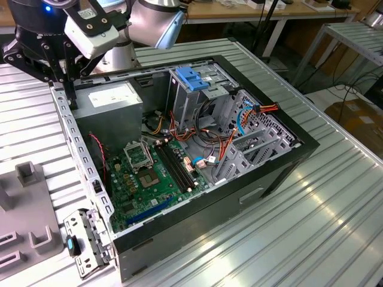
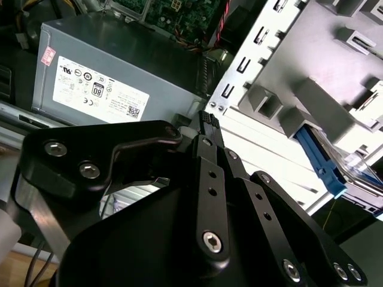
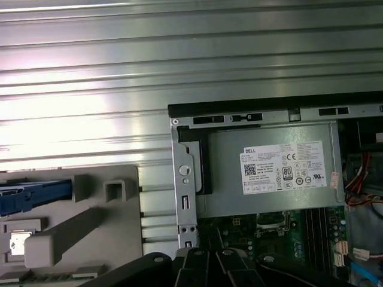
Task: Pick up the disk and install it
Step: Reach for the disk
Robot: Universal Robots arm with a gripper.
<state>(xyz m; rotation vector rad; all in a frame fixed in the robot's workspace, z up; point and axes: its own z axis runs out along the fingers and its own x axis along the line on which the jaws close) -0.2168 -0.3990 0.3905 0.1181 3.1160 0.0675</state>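
Observation:
The disk (image 2: 326, 166) lies in its thin blue carrier frame on a grey holder block (image 2: 311, 95) beside the computer case; in the first wrist view its blue edge (image 3: 36, 196) pokes in over the same holder. My gripper (image 1: 69, 95) hangs over the case's back corner, just above the metal rear wall and next to the power supply. In the second wrist view the gripper (image 2: 197, 122) has its black fingers drawn together with nothing between them. It is well apart from the disk.
The open computer case (image 1: 281, 155) lies on a ribbed metal table. Inside are the grey power supply (image 1: 114, 98), a drive cage with a blue handle (image 1: 191, 81), the green motherboard (image 1: 149, 173) and loose cables. The grey holder block (image 1: 27, 179) sits at the exterior view's left.

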